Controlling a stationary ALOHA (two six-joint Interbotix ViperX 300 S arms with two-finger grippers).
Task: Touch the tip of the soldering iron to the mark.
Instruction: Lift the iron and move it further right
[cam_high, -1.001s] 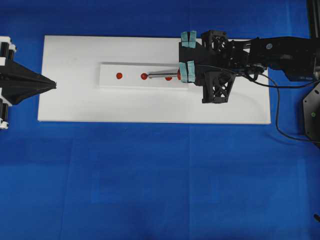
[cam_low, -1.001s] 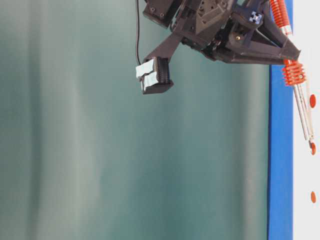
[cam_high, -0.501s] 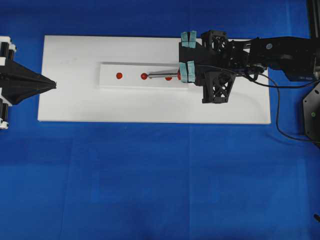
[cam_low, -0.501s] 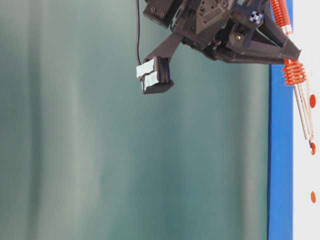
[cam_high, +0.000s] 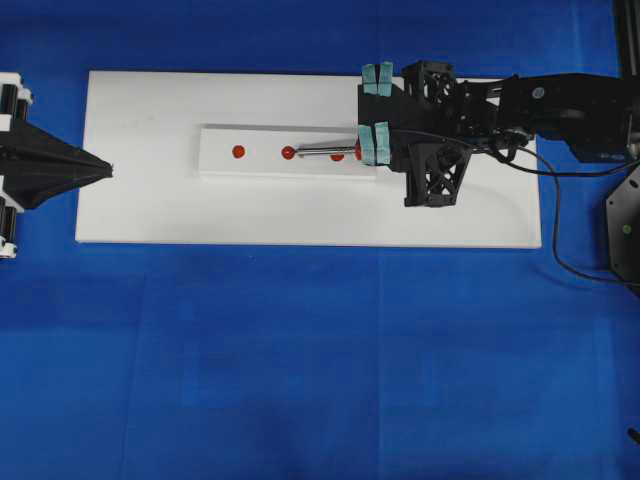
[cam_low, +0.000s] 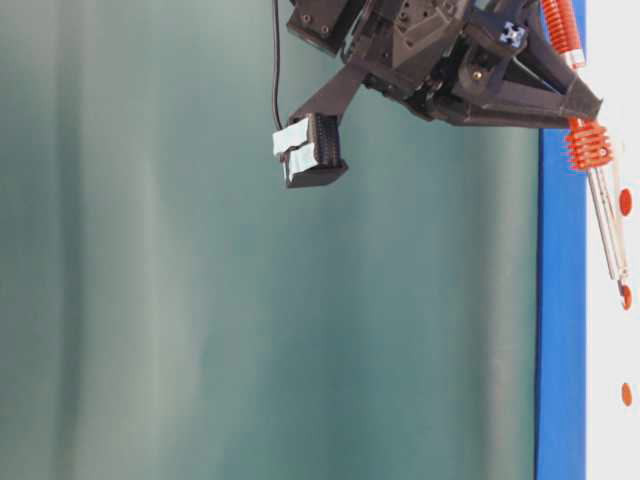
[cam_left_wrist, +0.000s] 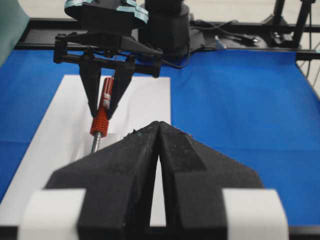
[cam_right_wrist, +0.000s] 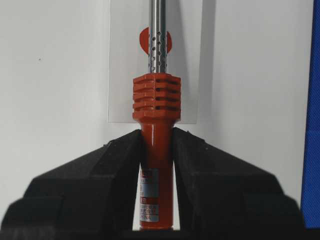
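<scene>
My right gripper (cam_right_wrist: 156, 137) is shut on the orange-red handle of the soldering iron (cam_right_wrist: 156, 100), just behind its ribbed collar. The iron slants down over a white strip (cam_high: 220, 165) that carries three red marks. Its silver shaft (cam_high: 325, 152) runs left, and the tip (cam_high: 293, 153) sits on the middle mark (cam_high: 287, 152). At table level the tip (cam_low: 621, 286) meets that mark (cam_low: 626, 296). The shaft passes over the nearer mark (cam_right_wrist: 144, 42); the tip is out of the right wrist view. My left gripper (cam_high: 110, 168) is shut and empty at the board's left edge, well away from the iron (cam_left_wrist: 99, 122).
The strip lies on a white board (cam_high: 150, 210) on blue cloth. The iron's black cord (cam_high: 556, 250) loops off the board's right side past the right arm. A third mark (cam_high: 238, 151) lies further left on the strip.
</scene>
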